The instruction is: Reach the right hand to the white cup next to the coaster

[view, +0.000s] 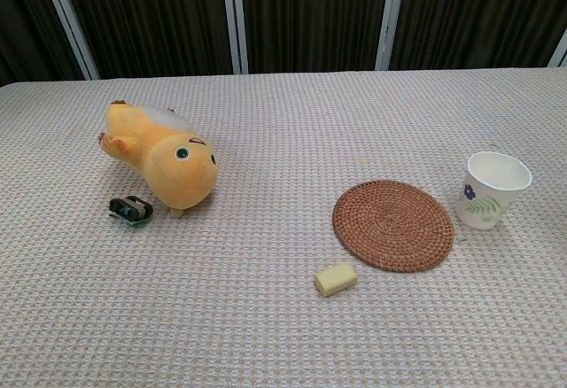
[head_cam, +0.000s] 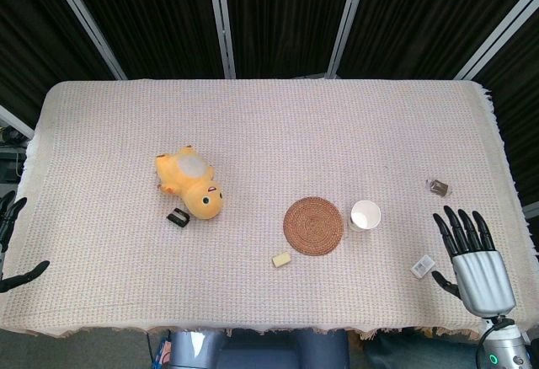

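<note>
A white cup (head_cam: pixel 365 215) with a blue flower print stands upright just right of a round woven coaster (head_cam: pixel 313 226); the chest view shows the cup (view: pixel 493 189) and coaster (view: pixel 393 224) too. My right hand (head_cam: pixel 473 261) hovers near the table's front right corner, fingers spread and holding nothing, well to the right of the cup and nearer than it. My left hand (head_cam: pixel 12 247) shows only as dark fingertips at the far left edge, apart and holding nothing. Neither hand appears in the chest view.
A yellow plush toy (head_cam: pixel 191 182) lies left of centre with a small black clip (head_cam: pixel 178 217) beside it. A pale yellow block (head_cam: pixel 281 259) sits in front of the coaster. A white tag (head_cam: pixel 423 265) and a small brown object (head_cam: pixel 438 187) lie near my right hand.
</note>
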Tool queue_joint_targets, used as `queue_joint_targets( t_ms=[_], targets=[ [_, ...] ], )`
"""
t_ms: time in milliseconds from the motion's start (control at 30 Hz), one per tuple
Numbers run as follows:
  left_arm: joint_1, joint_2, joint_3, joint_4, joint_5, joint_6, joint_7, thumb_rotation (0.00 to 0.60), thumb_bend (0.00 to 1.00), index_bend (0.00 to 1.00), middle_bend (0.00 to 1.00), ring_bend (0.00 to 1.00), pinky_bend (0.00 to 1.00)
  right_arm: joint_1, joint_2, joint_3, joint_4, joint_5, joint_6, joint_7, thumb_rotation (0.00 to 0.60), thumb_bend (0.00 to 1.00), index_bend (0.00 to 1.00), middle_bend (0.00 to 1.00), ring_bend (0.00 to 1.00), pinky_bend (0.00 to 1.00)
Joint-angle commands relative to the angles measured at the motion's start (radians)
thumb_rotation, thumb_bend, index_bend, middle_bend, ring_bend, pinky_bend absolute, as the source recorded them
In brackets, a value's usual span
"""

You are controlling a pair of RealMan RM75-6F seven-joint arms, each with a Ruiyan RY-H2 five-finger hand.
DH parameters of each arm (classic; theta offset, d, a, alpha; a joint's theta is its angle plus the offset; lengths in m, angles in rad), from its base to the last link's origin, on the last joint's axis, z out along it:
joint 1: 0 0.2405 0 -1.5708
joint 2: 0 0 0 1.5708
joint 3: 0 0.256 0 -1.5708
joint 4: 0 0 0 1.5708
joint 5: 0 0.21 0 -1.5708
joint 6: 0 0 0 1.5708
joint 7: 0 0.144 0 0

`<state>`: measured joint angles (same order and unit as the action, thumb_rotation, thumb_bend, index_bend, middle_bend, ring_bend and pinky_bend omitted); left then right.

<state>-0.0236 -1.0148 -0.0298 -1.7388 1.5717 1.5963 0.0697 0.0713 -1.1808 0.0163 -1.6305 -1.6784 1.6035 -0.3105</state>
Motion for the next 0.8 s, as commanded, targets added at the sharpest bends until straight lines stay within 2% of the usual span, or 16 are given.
queue_joint_targets(
  t_ms=[33, 300, 500, 567, 667, 700, 800],
  targets=[
    [0.001, 0.0, 0.001, -0.001, 0.001, 0.0, 0.0, 0.6, 0.0, 0.0, 0.0, 0.0, 0.0, 0.0, 0.001, 0.0, -0.001, 0.002, -0.005, 0.0, 0.6, 0.0, 0.0, 0.0, 0.0, 0.0],
    [0.002, -0.001, 0.004, -0.009, -0.003, -0.007, 0.012, 0.6, 0.0, 0.0, 0.0, 0.0, 0.0, 0.031, -0.003, 0.003, -0.003, 0.03, -0.083, 0.002, 0.6, 0.0, 0.0, 0.0, 0.0, 0.0],
    [-0.009, -0.017, -0.004, -0.014, -0.018, -0.024, 0.055, 0.6, 0.0, 0.0, 0.0, 0.0, 0.0, 0.15, -0.013, 0.049, -0.036, 0.11, -0.294, -0.035, 0.6, 0.0, 0.0, 0.0, 0.0, 0.0],
    [-0.016, -0.026, -0.011, -0.011, -0.038, -0.039, 0.072, 0.6, 0.0, 0.0, 0.0, 0.0, 0.0, 0.208, -0.015, 0.068, -0.058, 0.154, -0.398, -0.064, 0.6, 0.0, 0.0, 0.0, 0.0, 0.0],
    [-0.024, -0.032, -0.016, -0.009, -0.064, -0.061, 0.084, 0.6, 0.0, 0.0, 0.0, 0.0, 0.0, 0.272, -0.037, 0.099, -0.075, 0.224, -0.506, -0.074, 0.6, 0.0, 0.0, 0.05, 0.02, 0.07],
    [-0.025, -0.034, -0.018, -0.008, -0.072, -0.066, 0.088, 0.6, 0.0, 0.0, 0.0, 0.0, 0.0, 0.294, -0.049, 0.112, -0.076, 0.254, -0.541, -0.071, 0.6, 0.0, 0.01, 0.08, 0.04, 0.12],
    [-0.028, -0.037, -0.023, -0.004, -0.089, -0.072, 0.095, 0.6, 0.0, 0.0, 0.0, 0.0, 0.0, 0.343, -0.084, 0.139, -0.065, 0.309, -0.604, -0.079, 0.6, 0.0, 0.01, 0.16, 0.13, 0.17]
  ],
)
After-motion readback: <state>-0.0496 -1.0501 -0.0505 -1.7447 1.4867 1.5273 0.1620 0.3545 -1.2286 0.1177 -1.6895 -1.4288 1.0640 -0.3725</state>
